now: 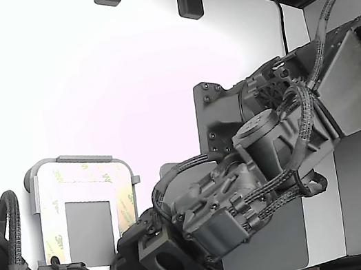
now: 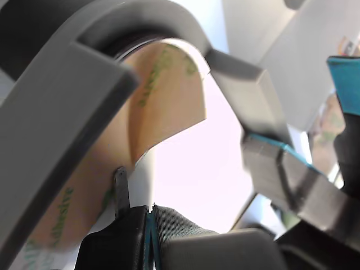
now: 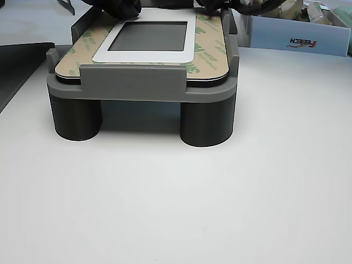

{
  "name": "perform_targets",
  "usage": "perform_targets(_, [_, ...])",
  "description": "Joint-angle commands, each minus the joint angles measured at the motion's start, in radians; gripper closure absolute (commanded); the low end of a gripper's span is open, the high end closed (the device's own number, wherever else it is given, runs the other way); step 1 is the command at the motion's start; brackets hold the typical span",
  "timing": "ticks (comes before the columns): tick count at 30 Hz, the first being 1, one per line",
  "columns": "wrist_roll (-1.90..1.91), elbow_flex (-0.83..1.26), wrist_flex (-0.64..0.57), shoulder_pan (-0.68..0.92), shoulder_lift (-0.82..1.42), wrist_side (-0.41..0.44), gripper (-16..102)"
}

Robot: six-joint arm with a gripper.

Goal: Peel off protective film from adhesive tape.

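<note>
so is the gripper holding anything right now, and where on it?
Likely no: in the wrist view the gripper seems shut, only touching the pale-yellow, green-printed protective film at its lifted, curling edge, by a thin dark fingertip. The contact itself isn't clear.

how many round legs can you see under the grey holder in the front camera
2: one dark round leg under the grey holder at the other view's left, another at its right. Rear legs may be hidden.

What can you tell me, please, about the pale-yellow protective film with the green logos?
The pale-yellow paper protective film with green logos borders a small grey rectangle on the part held in the grey raised fixture. It looks like thin matte paper. In the wrist view one corner curls away from the surface, beside the claw's thin dark finger. Elsewhere, in the other view, it lies flat.
</note>
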Motion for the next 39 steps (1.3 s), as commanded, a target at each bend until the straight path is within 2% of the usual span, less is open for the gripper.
perform_targets(1, [-0.005,-0.048,0.041,-0.021,0.035,0.009,97])
perform_targets(5, [0.012,-0.089,0.133,-0.041,0.095,0.026,96])
perform_targets(7, [0.035,-0.103,0.19,-0.051,0.144,0.054,82])
perform_targets(8, [0.052,-0.112,0.229,-0.052,0.169,0.075,69])
perform_targets(10, [0.112,-0.129,0.325,-0.054,0.224,0.126,-11])
perform_targets(11, [0.143,-0.127,0.359,-0.055,0.261,0.141,4])
perform_targets(12, [0.158,-0.114,0.382,-0.064,0.304,0.144,0])
perform_targets(13, [0.169,-0.087,0.385,-0.078,0.351,0.141,-13])
perform_targets(17, [0.278,0.048,0.425,-0.133,0.572,0.143,-10])
perform_targets(21, [0.353,0.23,0.348,-0.236,0.802,0.098,-9])
perform_targets(23, [0.387,0.282,0.31,-0.301,0.87,0.049,-14])
perform_targets(26, [0.621,0.337,0.267,-0.393,0.974,0.008,-14])
perform_targets(28, [0.96,0.371,0.192,-0.472,1.062,-0.012,-2])
perform_targets(29, [1.164,0.373,0.173,-0.511,1.081,0.015,-13])
perform_targets(31, [1.58,0.354,0.229,-0.525,1.101,0.167,-14])
perform_targets(34, [1.914,0.342,0.36,-0.525,1.109,0.268,-14])
perform_targets(36, [2.019,0.336,0.419,-0.526,1.097,0.301,-14])
perform_targets(39, [2.033,0.299,0.489,-0.531,1.095,0.301,-14])
